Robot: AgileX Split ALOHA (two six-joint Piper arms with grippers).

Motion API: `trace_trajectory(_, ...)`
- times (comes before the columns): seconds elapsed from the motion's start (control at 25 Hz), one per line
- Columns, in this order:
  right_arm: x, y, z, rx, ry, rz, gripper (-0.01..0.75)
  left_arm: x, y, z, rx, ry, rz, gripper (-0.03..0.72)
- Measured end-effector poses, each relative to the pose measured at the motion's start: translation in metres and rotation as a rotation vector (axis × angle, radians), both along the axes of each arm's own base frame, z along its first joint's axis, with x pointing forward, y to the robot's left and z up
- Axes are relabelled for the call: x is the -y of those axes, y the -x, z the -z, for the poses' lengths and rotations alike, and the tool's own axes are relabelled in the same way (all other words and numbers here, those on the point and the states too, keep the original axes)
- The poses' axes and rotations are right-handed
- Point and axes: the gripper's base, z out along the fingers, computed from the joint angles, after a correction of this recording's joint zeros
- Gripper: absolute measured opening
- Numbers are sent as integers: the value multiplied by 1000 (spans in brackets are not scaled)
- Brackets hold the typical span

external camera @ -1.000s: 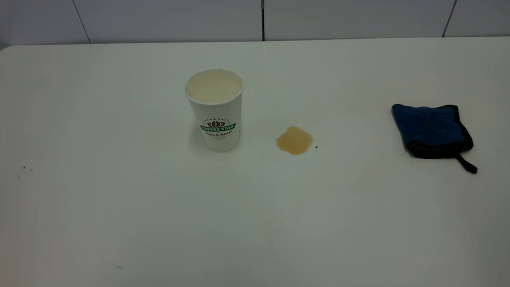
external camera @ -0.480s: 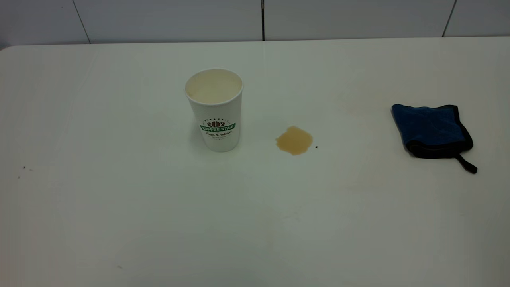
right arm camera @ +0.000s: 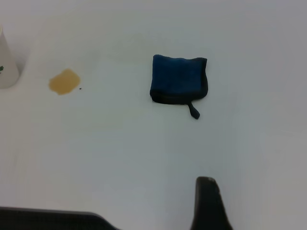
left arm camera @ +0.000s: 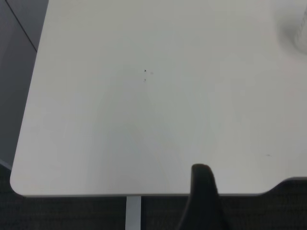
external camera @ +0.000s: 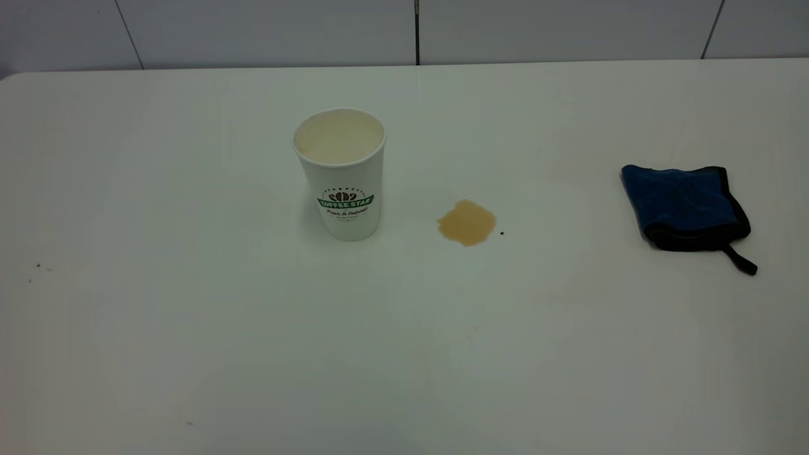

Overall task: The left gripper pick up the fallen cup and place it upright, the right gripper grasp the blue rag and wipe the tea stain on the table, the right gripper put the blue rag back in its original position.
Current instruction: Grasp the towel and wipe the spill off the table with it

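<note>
The white cup [external camera: 342, 174] with the green logo stands upright on the table [external camera: 189, 354], left of centre. To its right lies the light-brown tea stain [external camera: 467, 222]. The blue rag [external camera: 686, 206] rests folded at the far right, its black loop strap pointing towards the front. Neither arm shows in the exterior view. Only a dark tip of my left gripper [left arm camera: 201, 191] shows, over the table's near left corner and far from the cup. My right gripper [right arm camera: 207, 201] hangs above bare table short of the rag [right arm camera: 178, 79], with the stain [right arm camera: 64, 81] and cup [right arm camera: 7, 67] off to one side.
A tiny dark speck [external camera: 502, 233] sits just right of the stain. A few small specks [external camera: 38, 266] mark the table's left side. A tiled wall [external camera: 417, 31] runs behind the far edge. The rounded table corner [left arm camera: 19, 184] and dark floor lie below the left gripper.
</note>
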Motion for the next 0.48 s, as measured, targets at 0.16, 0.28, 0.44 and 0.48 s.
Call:
trace_trajectory(0.16, 0, 0, 0, 0, 0, 0, 534, 0, 0, 0, 0, 0, 0, 585)
trace_trajectory(0.28, 0, 0, 0, 0, 0, 0, 534, 0, 0, 0, 0, 0, 0, 585)
trace_trajectory(0.44, 0, 0, 0, 0, -3, -1, 534, 0, 0, 0, 0, 0, 0, 585)
trace_trajectory(0.48, -1, 0, 0, 0, -9, -3, 534, 0, 0, 0, 0, 0, 0, 585)
